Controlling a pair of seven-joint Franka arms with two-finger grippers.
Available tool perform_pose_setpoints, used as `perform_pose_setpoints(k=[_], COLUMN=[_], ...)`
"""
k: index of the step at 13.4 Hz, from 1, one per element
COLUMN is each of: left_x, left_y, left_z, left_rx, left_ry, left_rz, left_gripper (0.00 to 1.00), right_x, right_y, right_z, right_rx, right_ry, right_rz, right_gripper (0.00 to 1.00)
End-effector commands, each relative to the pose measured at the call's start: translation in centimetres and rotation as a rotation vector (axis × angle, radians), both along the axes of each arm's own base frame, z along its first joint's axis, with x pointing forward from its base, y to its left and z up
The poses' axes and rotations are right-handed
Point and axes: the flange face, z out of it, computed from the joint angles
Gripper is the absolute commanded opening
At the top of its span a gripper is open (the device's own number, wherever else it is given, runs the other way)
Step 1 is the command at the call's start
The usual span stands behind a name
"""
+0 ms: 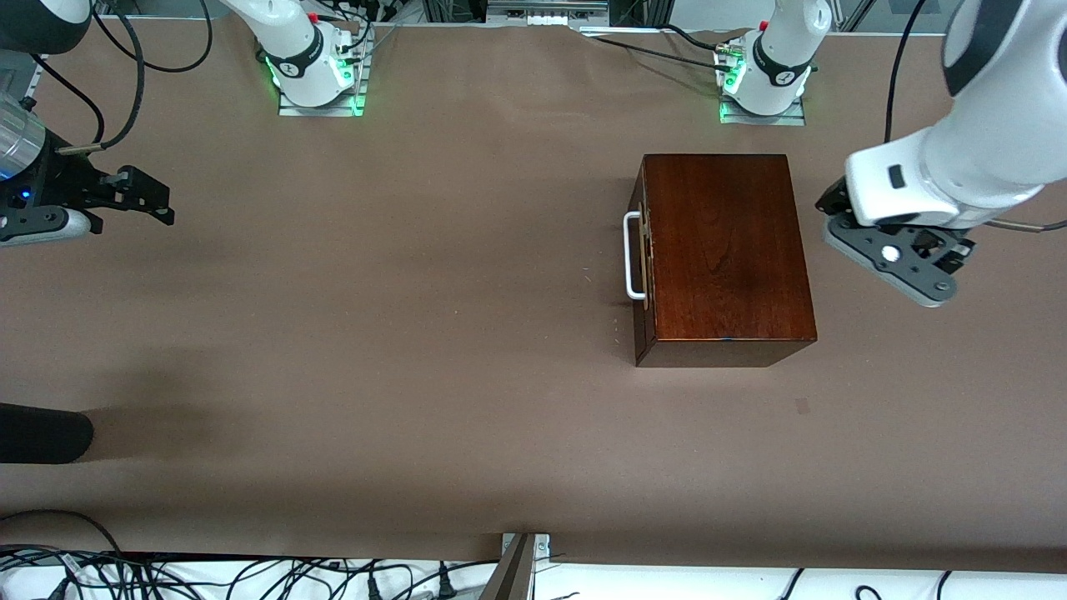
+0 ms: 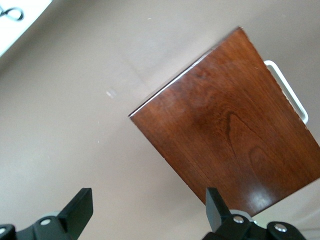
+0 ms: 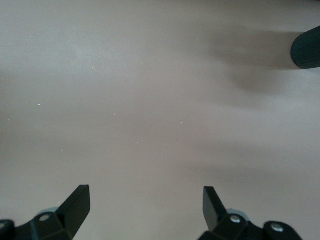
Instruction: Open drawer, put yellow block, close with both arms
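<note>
Front view: I judge nothing done. The drawer sits shut beside my spread left end effector; right end effector, spread, waits well apart. No yellow block visible.

A: Front cam?
B: High up, facing my bases, looking down on the whole table; wooden box toward my left arm's end.
A: Left wrist?
B: Close above the wooden box, looking down; shares box and handle with front.
A: Right wrist?
B: High over bare table, well apart from the box.
</note>
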Motion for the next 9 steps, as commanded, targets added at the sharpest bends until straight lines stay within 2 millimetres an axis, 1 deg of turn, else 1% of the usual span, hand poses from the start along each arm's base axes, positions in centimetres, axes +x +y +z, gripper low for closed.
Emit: perform_pose_setpoints(k=[1, 2, 3, 5, 6, 9], left_x=[-1.5, -2.5, -3.2, -4.1, -4.5, -5.1], left_y=[0.1, 0.9, 2.8, 6.5, 7.6, 8.5], left_z=[0.3, 0.8, 0.0, -0.7, -0.9, -0.2], left_rx=[0.024, -0.006, -0.041, -0.081, -0.076, -0.096], left_ry=[-0.019, -0.060, -0.060, -0.046, -0.047, -0.146], left_rz=[0.182, 0.255, 0.337, 0.428, 0.452, 0.456], left_gripper=[1.00, 1.00, 1.00, 1.00, 1.00, 1.00], right_x=[0.1, 0.1, 0.1, 0.1, 0.1, 0.1], right_y=[0.0, 0.0, 0.0, 0.0, 0.0, 0.0], right_z=[0.5, 0.4, 0.4, 0.4, 0.4, 0.4], right_rx=[0.007, 0.007, 0.007, 0.007, 0.007, 0.007], right_ry=[0.002, 0.004, 0.004, 0.004, 0.004, 0.004], right_rz=[-0.014, -0.012, -0.012, -0.014, -0.014, -0.014], right_gripper=[1.00, 1.00, 1.00, 1.00, 1.00, 1.00])
